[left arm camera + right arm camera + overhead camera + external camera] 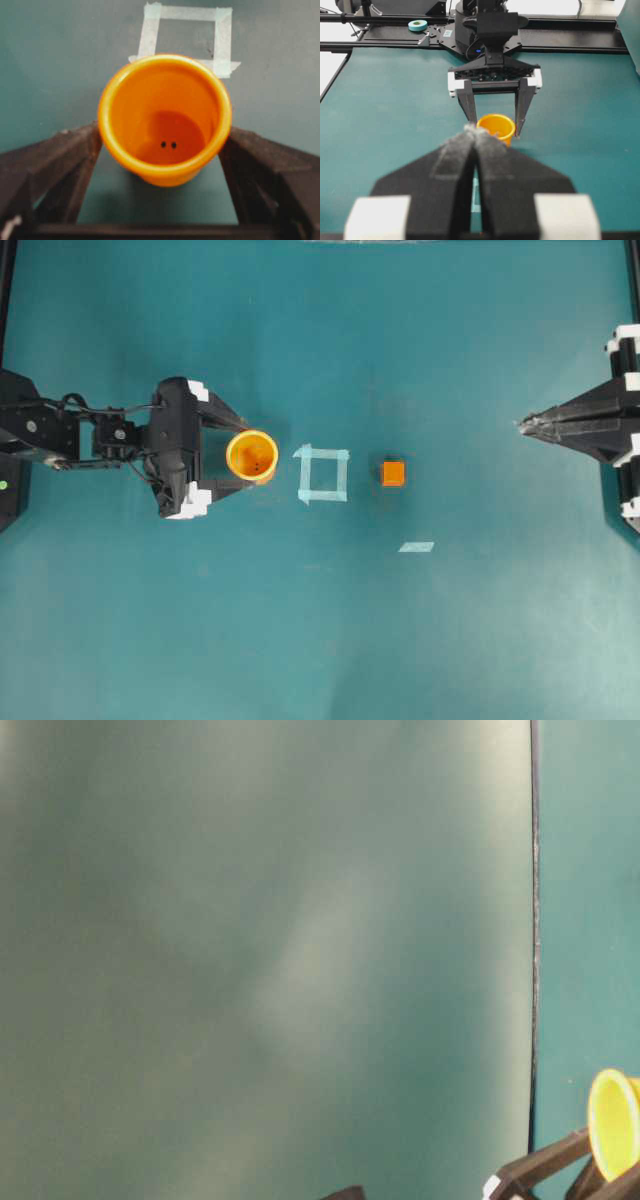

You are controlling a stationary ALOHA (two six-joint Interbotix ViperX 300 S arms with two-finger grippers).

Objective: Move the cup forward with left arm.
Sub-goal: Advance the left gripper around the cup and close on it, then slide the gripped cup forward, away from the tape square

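Presently my left gripper (243, 456) stands spread wide, one finger on either side of the cup (252, 455), which sits upright on the green table (450, 640). From the left wrist view, both fingers (75, 155) lie close against the cup's wall just under its rim; whether either actually touches I cannot tell. Nothing is grasped yet.

Location of the cup: just short of the tape square (324, 474), with the orange cube (393, 473) beyond that square and a loose strip of tape (416, 547) further off to one side.

Step in hand, by my judgement: the approach is complete and the grasp is due. The next move calls for bringing the fingers together evenly on the cup's wall, firmly enough to carry or slide it without squeezing the thin plastic out of round, then advancing it away from my base toward the square. The square appears the likely target, though that is inference only.

My right gripper (475, 132) is pressed together, holding nothing, parked well apart at the far side.
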